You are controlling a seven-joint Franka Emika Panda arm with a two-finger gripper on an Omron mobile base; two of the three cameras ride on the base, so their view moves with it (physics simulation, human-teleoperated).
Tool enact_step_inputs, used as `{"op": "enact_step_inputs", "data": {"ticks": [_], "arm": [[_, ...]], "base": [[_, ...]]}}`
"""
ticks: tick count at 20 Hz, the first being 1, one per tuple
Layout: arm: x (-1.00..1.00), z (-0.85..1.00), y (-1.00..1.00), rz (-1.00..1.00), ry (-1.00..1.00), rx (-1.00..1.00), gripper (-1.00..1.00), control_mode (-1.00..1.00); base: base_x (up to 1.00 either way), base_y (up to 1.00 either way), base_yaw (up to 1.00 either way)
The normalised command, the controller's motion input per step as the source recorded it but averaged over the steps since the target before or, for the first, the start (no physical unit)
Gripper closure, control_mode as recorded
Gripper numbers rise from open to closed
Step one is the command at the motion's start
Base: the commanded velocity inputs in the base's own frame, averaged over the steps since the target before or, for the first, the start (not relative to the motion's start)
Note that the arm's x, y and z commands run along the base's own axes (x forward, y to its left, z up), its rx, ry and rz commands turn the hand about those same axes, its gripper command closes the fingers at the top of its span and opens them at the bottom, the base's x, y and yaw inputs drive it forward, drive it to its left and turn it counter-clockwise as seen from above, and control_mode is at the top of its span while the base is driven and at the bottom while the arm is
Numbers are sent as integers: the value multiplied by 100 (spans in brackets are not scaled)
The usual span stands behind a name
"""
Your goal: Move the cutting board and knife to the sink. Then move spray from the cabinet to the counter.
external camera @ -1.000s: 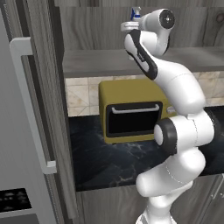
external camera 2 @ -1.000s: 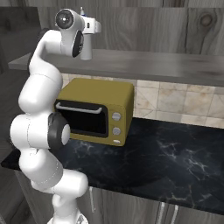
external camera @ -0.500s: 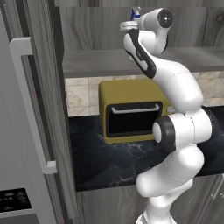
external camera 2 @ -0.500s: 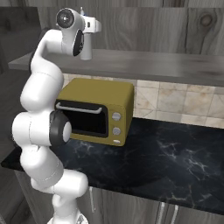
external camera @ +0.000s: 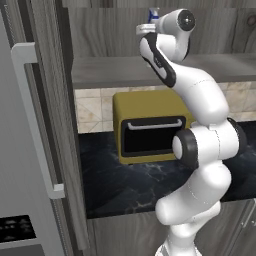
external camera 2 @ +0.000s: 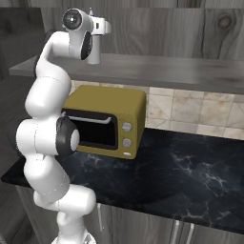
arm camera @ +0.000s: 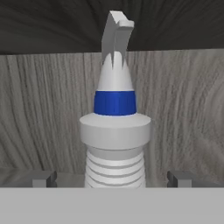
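The spray (arm camera: 114, 127), a white ribbed bottle with a blue collar and a white trigger nozzle, stands upright on the cabinet shelf (external camera: 110, 71) against the grey wood-grain back wall. My gripper (arm camera: 113, 178) is open and level with the bottle's body. One fingertip sits on each side of the bottle, and neither touches it. From the left base view the nozzle tip (external camera: 153, 13) pokes up just above the hand. The black counter (external camera 2: 190, 171) lies below. The cutting board, knife and sink are out of view.
A yellow oven (external camera: 150, 125) stands on the counter directly under the shelf, beneath my raised arm. A tall grey fridge with a bar handle (external camera: 35, 125) fills the left side. Tiled wall runs behind the oven, and lower cabinets (external camera 2: 143, 224) sit below the counter.
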Motion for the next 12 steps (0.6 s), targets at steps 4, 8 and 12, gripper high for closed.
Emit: {"op": "enact_step_inputs", "data": {"ticks": [4, 8, 12], "arm": [[10, -1, 0, 0, 0, -1, -100, -100], [1, 0, 0, 0, 0, 0, -100, -100], [0, 0, 0, 0, 0, 0, -100, -100]], "base": [[0, 0, 0], [0, 0, 0], [0, 0, 0]]}}
